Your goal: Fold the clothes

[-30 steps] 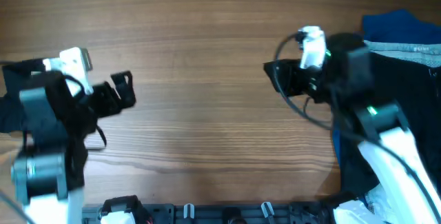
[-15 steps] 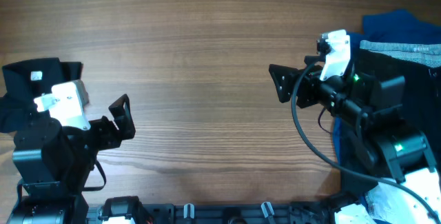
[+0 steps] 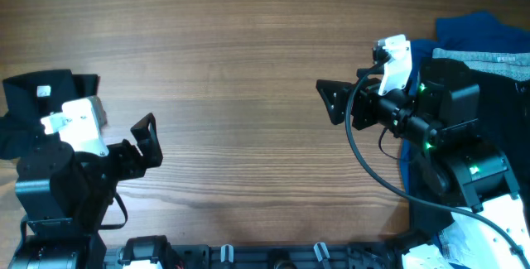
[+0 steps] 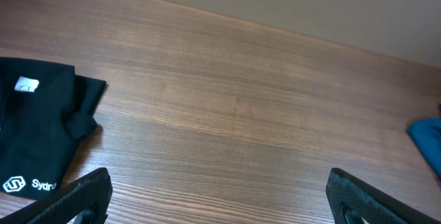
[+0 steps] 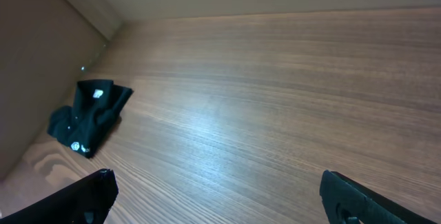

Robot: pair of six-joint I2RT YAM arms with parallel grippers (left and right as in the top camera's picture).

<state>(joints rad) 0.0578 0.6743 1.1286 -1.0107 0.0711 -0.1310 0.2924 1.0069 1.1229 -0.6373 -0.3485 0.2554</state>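
Observation:
The clothes (image 3: pixel 26 95), a black shirt folded into a small bundle, lie at the table's far left, partly under my left arm. In the left wrist view the clothes (image 4: pixel 38 131) show a white neck label and white lettering. From the right wrist they are a small dark bundle, the clothes (image 5: pixel 86 117), far off at the left. My left gripper (image 3: pixel 145 143) hangs open to the right of the bundle, nothing between its fingers (image 4: pixel 86 195). My right gripper (image 3: pixel 331 102) stands open over bare wood at mid-right, empty, its fingertips (image 5: pixel 351 195) wide apart.
A bright blue garment (image 3: pixel 472 31) and a black garment with a grey waistband (image 3: pixel 484 56) lie piled at the right edge under my right arm. The blue garment (image 4: pixel 427 134) also shows at the right edge of the left wrist view. A black rail runs along the table's front edge.
My left arm has drawn back toward the front, uncovering the folded shirt. The right arm swung and its gripper rose a little.

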